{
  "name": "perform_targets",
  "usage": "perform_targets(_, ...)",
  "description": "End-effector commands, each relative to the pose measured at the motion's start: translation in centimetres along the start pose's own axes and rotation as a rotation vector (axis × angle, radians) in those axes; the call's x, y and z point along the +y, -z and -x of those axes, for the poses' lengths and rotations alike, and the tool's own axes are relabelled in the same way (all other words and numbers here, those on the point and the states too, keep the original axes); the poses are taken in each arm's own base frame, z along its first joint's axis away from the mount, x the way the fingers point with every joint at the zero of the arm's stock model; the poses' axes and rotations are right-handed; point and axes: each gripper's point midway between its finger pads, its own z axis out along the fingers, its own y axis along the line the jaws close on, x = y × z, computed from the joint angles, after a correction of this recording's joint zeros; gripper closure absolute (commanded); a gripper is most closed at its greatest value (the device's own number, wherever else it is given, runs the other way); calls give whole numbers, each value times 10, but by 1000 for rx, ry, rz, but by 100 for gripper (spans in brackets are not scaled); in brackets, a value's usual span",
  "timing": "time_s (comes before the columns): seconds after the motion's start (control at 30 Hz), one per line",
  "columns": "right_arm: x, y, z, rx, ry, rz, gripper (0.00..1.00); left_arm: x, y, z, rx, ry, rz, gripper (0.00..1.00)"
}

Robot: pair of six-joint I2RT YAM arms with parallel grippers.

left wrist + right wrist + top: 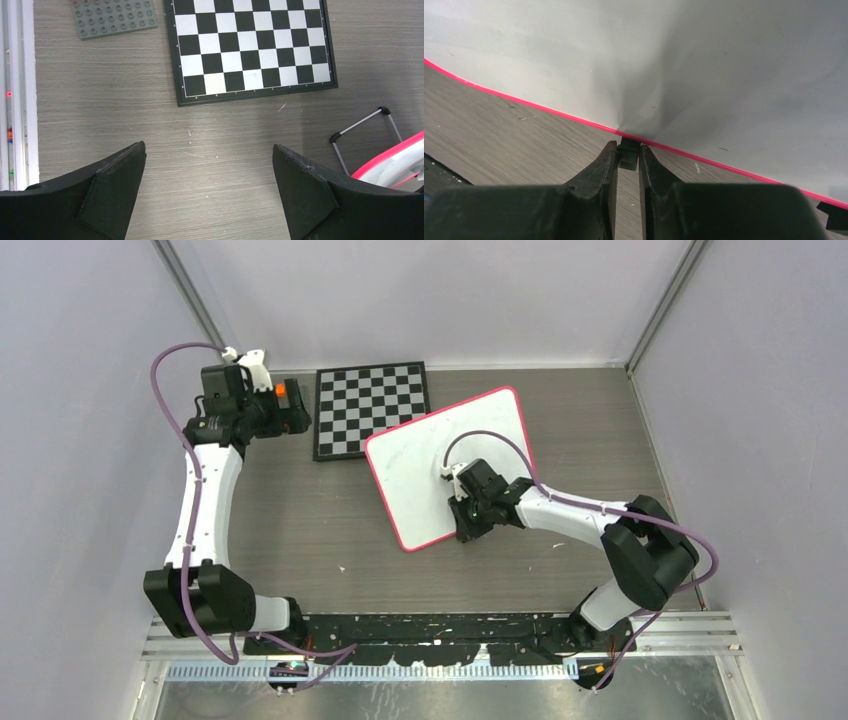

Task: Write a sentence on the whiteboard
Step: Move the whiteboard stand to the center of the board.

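Note:
The whiteboard (430, 455) lies turned at an angle in the middle of the table, white with a pink-red rim. Its face is blank; no sentence shows on it. My right gripper (466, 530) is at the board's near edge. In the right wrist view my right gripper (628, 150) is shut on a small black clip foot (629, 154) under the rim of the whiteboard (674, 60). My left gripper (300, 420) is at the back left, open and empty (209, 150) above bare table. A corner of the whiteboard (395, 159) shows at its right.
A black-and-white checkered board (372, 408) lies behind the whiteboard and shows in the left wrist view (250, 45). A grey studded plate (114, 17) lies left of it. A thin wire leg with black tips (365, 120) lies by the whiteboard's corner. Walls close in on three sides.

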Motion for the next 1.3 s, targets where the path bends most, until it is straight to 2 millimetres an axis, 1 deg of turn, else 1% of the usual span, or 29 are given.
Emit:
perform_targets(0.0, 37, 7, 3, -23, 18, 147, 100, -7, 4, 6, -19, 26, -33, 0)
perform_targets(0.17, 52, 5, -11, 11, 79, 192, 100, -8, 4, 6, -19, 22, -37, 0)
perform_targets(0.27, 60, 6, -12, 18, 90, 222, 99, -8, 3, 4, -17, 24, -44, 0)
perform_targets(0.3, 62, 6, -12, 22, 94, 232, 98, -9, 1, 3, -14, 26, -48, 0)
perform_targets(0.33, 64, 7, -12, 27, 99, 243, 91, -9, 1, 3, -13, 26, -49, 0)
perform_targets(0.37, 67, 10, -12, 32, 108, 255, 81, -9, 0, 2, -10, 28, -51, 0)
perform_targets(0.43, 70, 17, -9, 33, 127, 271, 58, -10, -1, 2, -6, 29, -55, 0)
perform_targets(0.5, 72, 28, -7, 30, 154, 285, 42, -10, -2, 2, -1, 31, -59, 0)
perform_targets(0.53, 73, 33, -7, 32, 168, 290, 37, -11, -2, 2, 2, 32, -64, 0)
perform_targets(0.6, 73, 46, -4, 27, 198, 294, 31, -13, -4, 0, 13, 37, -79, 0)
perform_targets(0.67, 68, 57, -5, 37, 229, 284, 29, -16, -4, -1, 20, 40, -95, 0)
perform_targets(0.73, 57, 70, -5, 50, 264, 261, 29, -18, -4, -2, 25, 45, -106, 0)
perform_targets(0.83, 38, 96, -12, 86, 280, 269, 25, -22, -3, -4, 30, 41, -125, 0)
perform_targets(0.87, 30, 106, -12, 85, 263, 278, 24, -22, -2, -5, 32, 37, -127, 0)
perform_targets(0.93, 8, 124, -5, 61, 212, 258, 22, -23, -2, -5, 34, 30, -132, 0)
perform_targets(0.97, -6, 132, -2, 53, 189, 232, 22, -23, -2, -6, 36, 27, -132, 0)
perform_targets(1.0, -27, 140, 1, 42, 146, 187, 21, -23, -2, -7, 38, 24, -132, 0)
perform_targets(1.1, -76, 162, 1, 41, 42, 83, 18, -25, -1, -8, 37, 15, -139, 0)
perform_targets(1.17, -112, 171, -8, 46, -35, -2, 18, -27, -1, -8, 36, 13, -146, 0)
perform_targets(1.27, -166, 181, -36, 97, -169, -117, 18, -30, 0, -7, 32, 10, -156, 0)
